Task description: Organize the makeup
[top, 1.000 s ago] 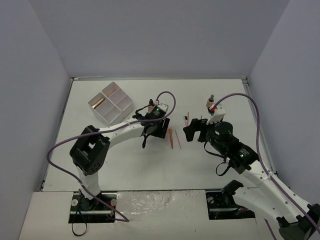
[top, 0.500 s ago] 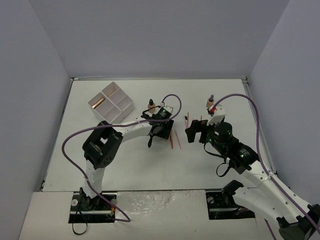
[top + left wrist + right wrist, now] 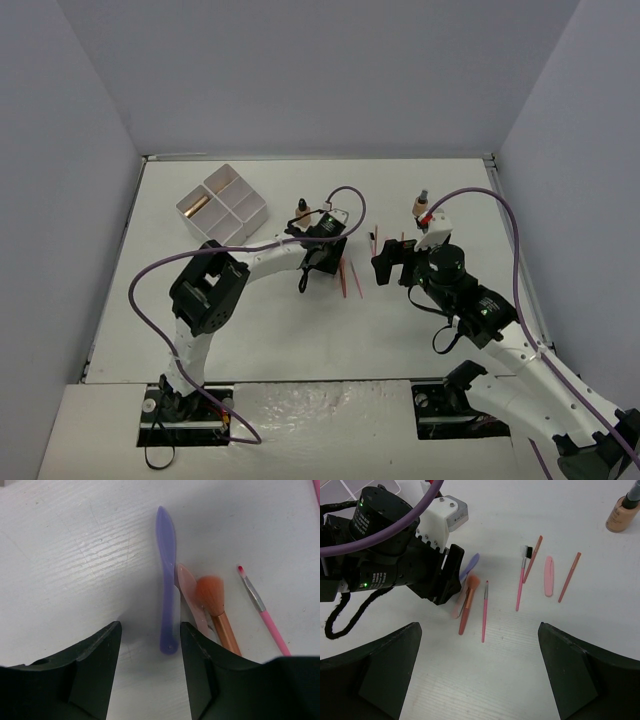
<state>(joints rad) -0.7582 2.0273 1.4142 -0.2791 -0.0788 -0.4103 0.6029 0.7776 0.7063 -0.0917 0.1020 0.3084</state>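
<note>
My left gripper (image 3: 149,647) is open and low over the table. The near end of a purple stick (image 3: 166,580) lies between its fingers, close to the right one. Beside it lie a pale pink stick (image 3: 189,592), an orange-tipped brush (image 3: 219,612) and a thin pink brush (image 3: 261,609). My right gripper (image 3: 477,630) is open wide and empty, above the same cluster (image 3: 466,607). It also sees more pink and red sticks (image 3: 549,576) and a tan bottle (image 3: 622,512). In the top view, my left gripper (image 3: 332,262) and my right gripper (image 3: 385,265) flank the sticks (image 3: 346,276).
The white four-compartment box (image 3: 248,211) stands at the back left with a gold tube (image 3: 196,206) in one compartment. Two tan bottles (image 3: 301,211) (image 3: 420,205) stand upright behind the grippers. Purple cables loop over both arms.
My left gripper has moved a little right, up to the cluster of sticks. The right arm has hardly moved.
</note>
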